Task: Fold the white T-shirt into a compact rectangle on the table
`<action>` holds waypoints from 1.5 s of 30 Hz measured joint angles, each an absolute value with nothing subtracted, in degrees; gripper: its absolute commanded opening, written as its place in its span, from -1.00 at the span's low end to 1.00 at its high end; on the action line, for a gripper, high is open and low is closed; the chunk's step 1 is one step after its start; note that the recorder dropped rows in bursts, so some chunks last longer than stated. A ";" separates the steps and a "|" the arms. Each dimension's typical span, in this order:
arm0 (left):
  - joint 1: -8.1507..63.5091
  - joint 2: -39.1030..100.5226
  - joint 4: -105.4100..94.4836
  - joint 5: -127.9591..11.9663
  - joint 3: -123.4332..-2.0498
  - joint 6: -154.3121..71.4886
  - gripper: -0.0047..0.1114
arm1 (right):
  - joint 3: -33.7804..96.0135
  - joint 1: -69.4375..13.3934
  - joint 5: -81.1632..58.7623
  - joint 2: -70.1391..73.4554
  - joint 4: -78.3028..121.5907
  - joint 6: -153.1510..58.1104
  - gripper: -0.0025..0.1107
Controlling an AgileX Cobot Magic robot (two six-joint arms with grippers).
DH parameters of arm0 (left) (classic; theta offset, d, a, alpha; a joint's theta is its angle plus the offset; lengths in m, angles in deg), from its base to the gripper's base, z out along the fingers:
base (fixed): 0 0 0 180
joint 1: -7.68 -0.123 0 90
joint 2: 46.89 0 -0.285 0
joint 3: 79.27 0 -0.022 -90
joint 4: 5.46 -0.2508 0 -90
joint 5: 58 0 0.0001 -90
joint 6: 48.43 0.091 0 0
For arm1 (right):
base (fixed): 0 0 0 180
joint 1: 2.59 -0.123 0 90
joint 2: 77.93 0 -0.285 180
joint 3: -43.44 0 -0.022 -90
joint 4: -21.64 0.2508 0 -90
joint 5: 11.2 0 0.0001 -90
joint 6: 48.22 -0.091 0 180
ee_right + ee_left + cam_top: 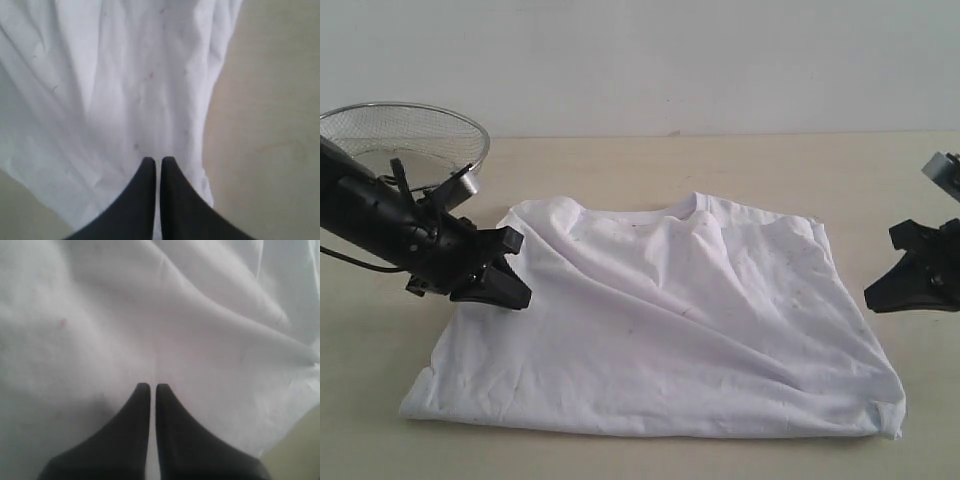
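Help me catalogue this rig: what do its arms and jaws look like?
The left arm is a thick black tube with a thin black cable beneath it. The left gripper and right gripper are black, with jaws tapering to blunt tips. No markings show.

We see the white T-shirt as soft, creased matt cloth, the table smooth pale wood-grain, the basket shiny wire mesh.

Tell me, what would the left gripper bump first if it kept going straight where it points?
Probably the white T-shirt: the left gripper's shut fingers aim at the cloth; how near is unclear.
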State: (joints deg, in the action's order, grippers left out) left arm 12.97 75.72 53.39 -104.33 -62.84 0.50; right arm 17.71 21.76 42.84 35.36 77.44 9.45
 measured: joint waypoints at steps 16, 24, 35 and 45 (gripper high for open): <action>12.97 75.72 54.59 -103.37 -61.90 0.70 -0.84 | 17.71 14.62 33.67 39.80 78.46 4.68 0.30; 12.97 75.72 54.59 -103.26 -61.90 0.70 -0.84 | 20.11 4.82 27.44 43.62 80.97 2.11 -0.89; 14.06 75.72 55.22 -103.97 -61.90 0.70 -0.84 | 25.54 6.27 29.23 44.02 62.14 -14.34 -0.96; 22.54 75.72 57.74 -103.38 -61.90 0.70 -0.84 | 28.68 13.88 31.51 43.91 50.60 -20.31 -0.96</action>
